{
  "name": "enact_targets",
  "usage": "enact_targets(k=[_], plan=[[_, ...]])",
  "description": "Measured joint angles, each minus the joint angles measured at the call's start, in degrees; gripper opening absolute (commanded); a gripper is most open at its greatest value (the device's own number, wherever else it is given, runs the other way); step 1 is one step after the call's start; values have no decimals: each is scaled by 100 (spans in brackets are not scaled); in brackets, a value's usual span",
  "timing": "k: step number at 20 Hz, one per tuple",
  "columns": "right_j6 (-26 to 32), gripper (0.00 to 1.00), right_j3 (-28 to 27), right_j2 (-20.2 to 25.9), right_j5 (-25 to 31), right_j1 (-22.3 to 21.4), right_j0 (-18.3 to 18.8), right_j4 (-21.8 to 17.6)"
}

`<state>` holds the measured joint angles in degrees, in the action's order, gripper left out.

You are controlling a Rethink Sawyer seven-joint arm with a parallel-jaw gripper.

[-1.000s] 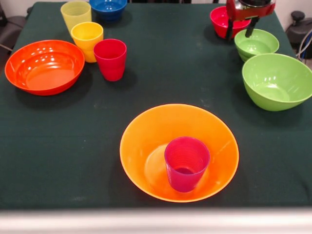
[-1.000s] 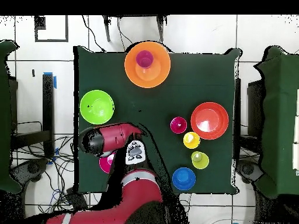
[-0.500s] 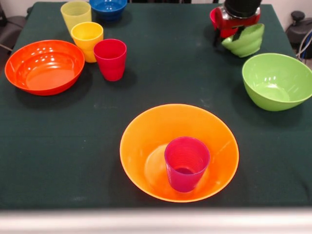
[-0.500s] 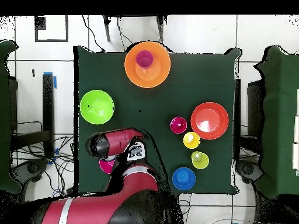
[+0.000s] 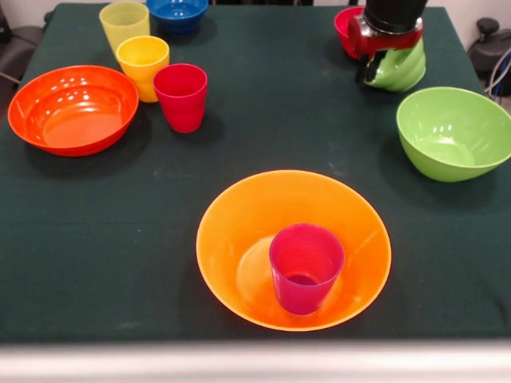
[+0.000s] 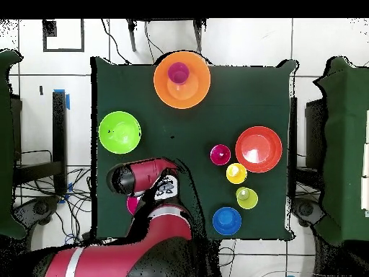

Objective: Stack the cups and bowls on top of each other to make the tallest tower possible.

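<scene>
At the far right corner in your front view, the gripper [image 5: 377, 70] is clamped on the small green bowl [image 5: 398, 67], which hangs tilted on its side, rim turned away from level and still touching the cloth as far as you can tell. Just behind it sits the small red-pink bowl [image 5: 349, 25], mostly hidden by the arm's wrist [image 5: 389, 30]. Large green bowl [image 5: 453, 132] rests on the table [image 5: 263, 128] near the held one, not touching it. Near the front edge you have the large yellow-orange bowl [image 5: 294, 247] with the purple ribbed cup [image 5: 306, 267] standing upright inside it, mouth up. Far left: wide orange-red bowl [image 5: 73, 108], and beside it a cluster of three upright cups, red-pink cup [image 5: 181, 96], yellow-orange cup [image 5: 143, 65], pale yellow cup [image 5: 124, 23], with the small blue bowl [image 5: 177, 12] at the far edge. Overhead, the arm [image 6: 148, 180] covers the held bowl completely.
</scene>
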<state>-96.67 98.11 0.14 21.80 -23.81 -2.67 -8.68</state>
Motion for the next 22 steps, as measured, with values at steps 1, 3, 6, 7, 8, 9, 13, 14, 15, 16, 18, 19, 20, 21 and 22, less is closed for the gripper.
enact_targets(k=[1,3,6,7,8,9,13,14,15,16,18,19,20,21,22], plan=[[0,0,-27,-11,-33,11,-8,0],[0,0,-61,-22,-76,35,-18,0],[0,0,-99,-35,-105,61,-26,0],[0,0,-105,-35,-105,61,-27,4],[0,0,-108,-35,-106,62,-27,4],[0,0,-116,-37,-105,62,-29,4],[0,0,-116,-41,-100,54,-34,2],[0,0,-116,-45,-87,47,-35,2],[0,0,-116,-48,-58,33,-36,1],[0,0,-116,-52,8,2,-36,1],[0,0,-115,-62,186,-78,-36,1],[0,0,-118,-74,391,-168,-36,1],[0,0,-118,-82,520,-223,-36,1],[0,0,-121,-91,640,-275,-35,1],[0,0,-124,-100,760,-326,-35,0]])
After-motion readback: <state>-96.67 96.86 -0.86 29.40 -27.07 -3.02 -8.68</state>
